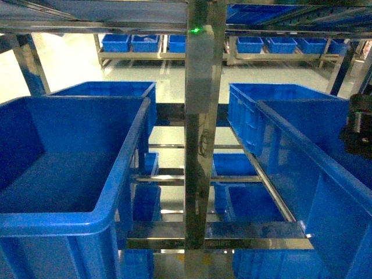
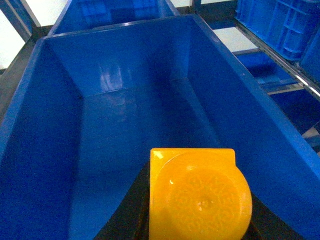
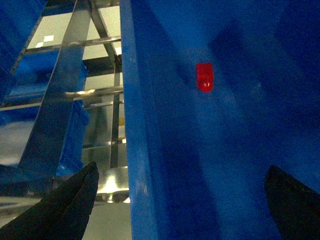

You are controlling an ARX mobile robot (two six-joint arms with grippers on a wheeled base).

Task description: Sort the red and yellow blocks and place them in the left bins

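1. The scene is a warehouse aisle: a steel rack upright [image 1: 200,133] stands in the middle, with more blue crates on a far shelf [image 1: 232,55] across a pale floor.
2. The large orange-yellow plastic brick with a round stud [image 2: 200,197] sits pinched in the left gripper [image 2: 200,220] over the near end of the deep blue smooth-walled plastic crate on the left [image 2: 60,125]. The fingers are mostly hidden beneath it.
3. Release looks safe, though a drop from this height could bounce the brick off the crate floor.
4. The small glossy red plastic brick [image 3: 204,77] lies on the floor of the blue crate on the right [image 3: 145,150].
5. The right gripper [image 3: 180,200] is spread wide and holds nothing, one finger [image 3: 70,200] outside that crate's wall.
6. Descending so, it would likely strike the rim.
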